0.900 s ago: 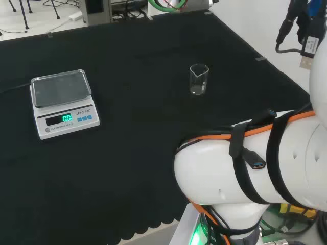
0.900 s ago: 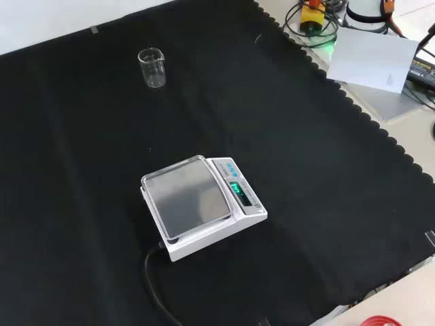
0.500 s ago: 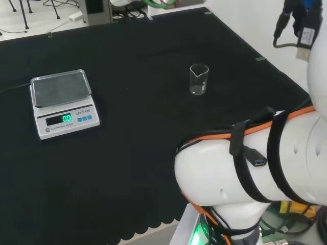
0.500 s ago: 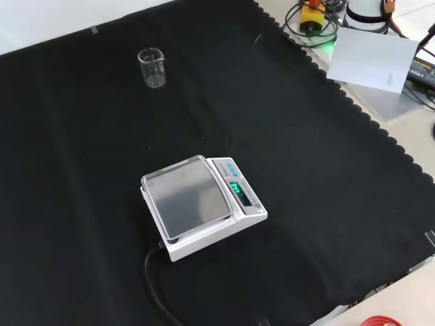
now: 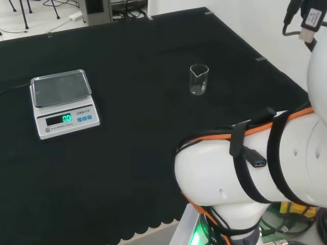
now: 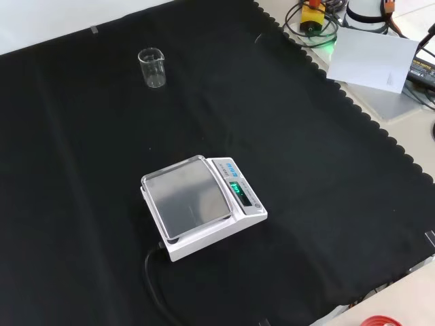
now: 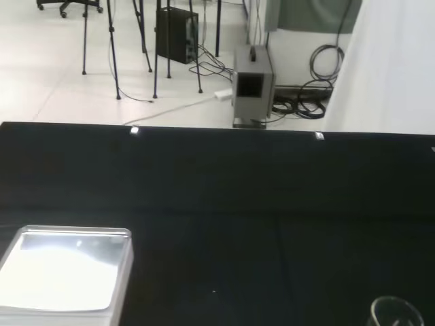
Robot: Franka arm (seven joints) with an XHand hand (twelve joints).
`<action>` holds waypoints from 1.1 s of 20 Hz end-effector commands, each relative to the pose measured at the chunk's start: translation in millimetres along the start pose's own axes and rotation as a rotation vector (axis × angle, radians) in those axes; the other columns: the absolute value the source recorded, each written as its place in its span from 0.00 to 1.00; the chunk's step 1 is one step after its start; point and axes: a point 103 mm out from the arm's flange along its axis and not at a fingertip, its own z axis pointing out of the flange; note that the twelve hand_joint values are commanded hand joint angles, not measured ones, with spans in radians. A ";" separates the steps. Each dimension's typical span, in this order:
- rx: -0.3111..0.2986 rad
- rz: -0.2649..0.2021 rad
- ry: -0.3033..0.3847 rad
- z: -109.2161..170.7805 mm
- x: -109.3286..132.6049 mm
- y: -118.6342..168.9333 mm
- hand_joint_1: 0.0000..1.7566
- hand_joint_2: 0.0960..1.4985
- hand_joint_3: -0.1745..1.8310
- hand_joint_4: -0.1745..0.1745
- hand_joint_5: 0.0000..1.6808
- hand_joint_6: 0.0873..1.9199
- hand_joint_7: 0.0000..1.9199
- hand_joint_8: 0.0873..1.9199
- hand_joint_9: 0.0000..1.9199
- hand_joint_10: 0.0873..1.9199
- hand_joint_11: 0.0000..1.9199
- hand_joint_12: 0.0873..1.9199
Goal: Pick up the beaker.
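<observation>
Arm link (image 5: 255,173) shifted slightly; beaker (image 5: 199,79) upright on cloth, scale (image 6: 202,204) apart; robot hand state unclear.

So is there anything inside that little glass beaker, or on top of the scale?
The beaker looks empty: the black cloth shows straight through it. The scale has a bare metal pan. A clear liquid would be hard to rule out.

Even, bright room light falls from above — the black cloth (image 6: 326,176) swallows most of it and shows almost no shadows. The scale (image 6: 201,205) pan carries a soft grey sheen, stronger and whitish in the wrist view, and its green display glows. The clear beaker (image 5: 198,79) to the right of the scale in the head view catches thin highlights on rim and wall — otherwise faint. The arm's white links (image 5: 255,163) look bright, slightly glossy.
</observation>
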 end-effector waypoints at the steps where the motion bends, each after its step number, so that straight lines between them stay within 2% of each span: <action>1: 0.202 0.093 -0.004 118.6 -59.7 54.1 0.29 0.45 0.14 0.53 0.16 0.00 0.15 0.35 0.18 0.41 0.02 0.81; 6: 0.259 0.146 0.008 172.8 -70.8 77.2 0.30 0.45 0.14 0.53 0.15 0.00 0.14 0.35 0.18 0.41 0.02 0.81; 10: 0.290 0.178 0.009 206.0 -86.6 83.1 0.31 0.45 0.14 0.55 0.13 0.00 0.12 0.34 0.17 0.40 0.01 0.81; 18: 0.206 0.309 0.013 270.5 -136.1 79.0 0.32 0.44 0.13 0.63 0.05 0.00 0.05 0.34 0.14 0.42 0.00 0.80; 22: 0.211 0.367 0.019 306.7 -153.6 72.1 0.33 0.44 0.13 0.64 0.02 0.00 0.01 0.34 0.11 0.42 0.00 0.79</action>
